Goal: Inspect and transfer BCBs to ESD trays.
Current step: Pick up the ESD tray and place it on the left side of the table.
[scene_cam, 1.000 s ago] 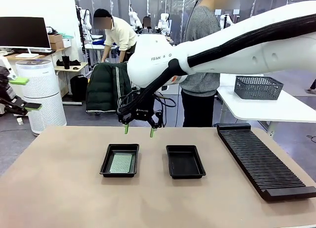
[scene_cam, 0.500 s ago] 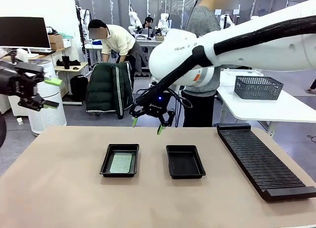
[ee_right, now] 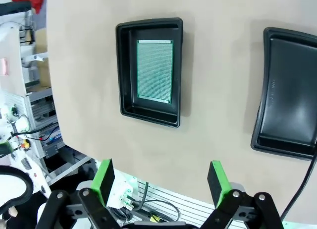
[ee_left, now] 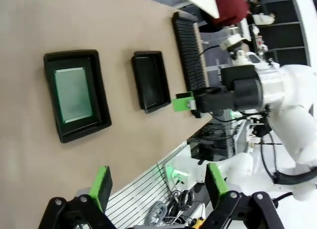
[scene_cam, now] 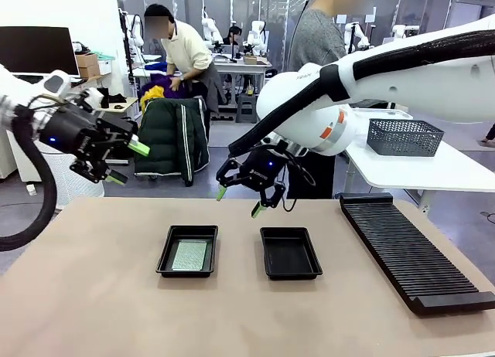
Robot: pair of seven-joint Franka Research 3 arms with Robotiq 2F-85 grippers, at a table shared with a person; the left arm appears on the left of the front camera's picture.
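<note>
One BCB (scene_cam: pixel 190 255) lies in the left-hand ESD tray (scene_cam: pixel 165 253), just below centre of the front view. The right-hand ESD tray (scene_cam: pixel 291 255) beside it is bare and is judged to be the place for the next board. Both rest on the bench (scene_cam: pixel 85 295). A ribbed rack (scene_cam: pixel 410 253) runs along the right of the frame, well apart from them.

Placement. The BCB lies flat on the tray floor, inside the raised rim on all four sides, so the rim rather than any grip keeps it in place. The two trays stand a little apart near the middle of the bench, where either arm could plausibly reach.

Orientation. The board's long axis runs up and down the front view, from the near edge of the bench toward the far edge, parallel to the tray's long walls. In the right wrist view the same BCB (ee_right: pixel 155 69) shows its dotted green face upward, long axis upright in the frame and square to its tray.

Claws. The left claw (scene_cam: pixel 128 164) is at the upper left of the front view, and the right claw (scene_cam: pixel 239 202) is above the gap between the trays. Both hang clear of the bench with fingers spread to full width and nothing between them. Held high, each leaves the trays unobstructed for its wrist camera, which suits inspection. Transfer of this board is judged complete.
</note>
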